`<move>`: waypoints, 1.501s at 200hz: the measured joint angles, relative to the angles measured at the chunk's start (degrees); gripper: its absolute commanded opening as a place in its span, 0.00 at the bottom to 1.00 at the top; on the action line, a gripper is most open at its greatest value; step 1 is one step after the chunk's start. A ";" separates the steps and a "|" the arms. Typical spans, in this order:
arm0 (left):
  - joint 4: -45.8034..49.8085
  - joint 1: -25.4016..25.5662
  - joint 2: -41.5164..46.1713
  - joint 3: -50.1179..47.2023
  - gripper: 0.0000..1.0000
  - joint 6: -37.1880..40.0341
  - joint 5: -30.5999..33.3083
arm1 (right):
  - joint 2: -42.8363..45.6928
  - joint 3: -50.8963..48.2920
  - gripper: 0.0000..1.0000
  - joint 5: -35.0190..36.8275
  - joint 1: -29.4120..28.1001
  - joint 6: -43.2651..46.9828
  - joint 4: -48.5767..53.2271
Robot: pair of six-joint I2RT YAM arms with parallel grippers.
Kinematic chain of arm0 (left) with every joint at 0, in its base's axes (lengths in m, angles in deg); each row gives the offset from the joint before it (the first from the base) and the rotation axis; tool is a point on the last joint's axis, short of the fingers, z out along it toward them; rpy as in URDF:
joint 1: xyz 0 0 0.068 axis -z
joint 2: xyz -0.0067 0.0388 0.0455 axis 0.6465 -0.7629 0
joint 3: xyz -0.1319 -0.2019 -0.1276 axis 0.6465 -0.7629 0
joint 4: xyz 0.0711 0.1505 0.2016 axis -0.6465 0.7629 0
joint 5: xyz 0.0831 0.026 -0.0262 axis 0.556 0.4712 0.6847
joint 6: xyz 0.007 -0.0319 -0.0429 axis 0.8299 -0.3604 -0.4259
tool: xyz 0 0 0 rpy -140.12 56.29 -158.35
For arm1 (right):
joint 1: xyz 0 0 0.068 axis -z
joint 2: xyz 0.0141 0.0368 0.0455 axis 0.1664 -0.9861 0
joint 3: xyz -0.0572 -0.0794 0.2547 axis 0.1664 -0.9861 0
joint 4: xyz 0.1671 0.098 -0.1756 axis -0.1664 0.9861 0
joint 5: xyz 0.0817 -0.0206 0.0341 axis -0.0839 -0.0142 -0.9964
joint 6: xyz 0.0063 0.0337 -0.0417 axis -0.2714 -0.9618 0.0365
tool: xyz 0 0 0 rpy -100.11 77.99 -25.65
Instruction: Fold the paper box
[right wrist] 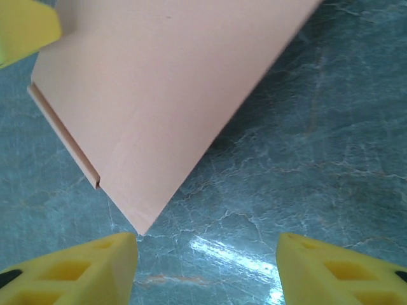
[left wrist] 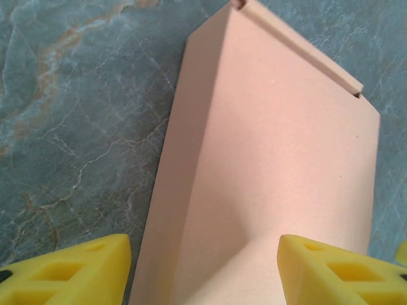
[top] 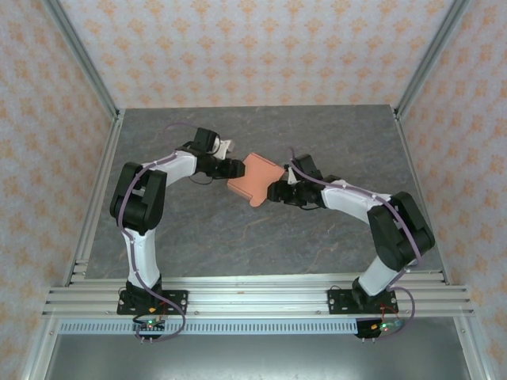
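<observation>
The paper box (top: pixel 257 176) is a salmon-orange, partly folded card lying flat on the grey table between my two grippers. In the left wrist view the paper box (left wrist: pixel 273 159) shows a long crease and a raised flap along its far edge. Its near end reaches in between the spread yellow fingers (left wrist: pixel 70 270) of my left gripper (left wrist: pixel 205 273), and the right-hand finger overlaps the card. My right gripper (right wrist: pixel 206 267) is open over bare table, with a corner of the paper box (right wrist: pixel 159 82) just ahead of its left finger (right wrist: pixel 76 270). Left gripper (top: pixel 238 169) and right gripper (top: pixel 276 191) face each other across the card.
The marbled grey table (top: pixel 317 134) is bounded by patterned walls and aluminium posts at the sides and back. A metal rail (top: pixel 253 297) runs along the near edge by the arm bases. A yellow finger of the other gripper (right wrist: pixel 25 25) rests at the card's far edge.
</observation>
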 measured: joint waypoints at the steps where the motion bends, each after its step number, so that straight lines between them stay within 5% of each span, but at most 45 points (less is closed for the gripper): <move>1: 0.00 0.00 0.02 0.00 0.63 0.00 0.02 | 0.00 -0.07 0.60 -0.07 0.07 -0.09 -0.04; 103: 1.77 0.00 -1.27 5.01 0.58 0.24 0.46 | -8.00 -1.55 0.51 -10.16 4.90 -13.94 -18.97; 188: 3.26 0.00 -3.63 6.80 0.52 0.24 0.24 | -11.56 -2.25 0.29 -11.61 4.90 -18.05 -25.40; 300: 1.42 -1.29 -5.18 5.62 0.30 -1.92 -4.13 | -11.76 -4.59 0.04 -13.51 5.44 -22.75 -33.79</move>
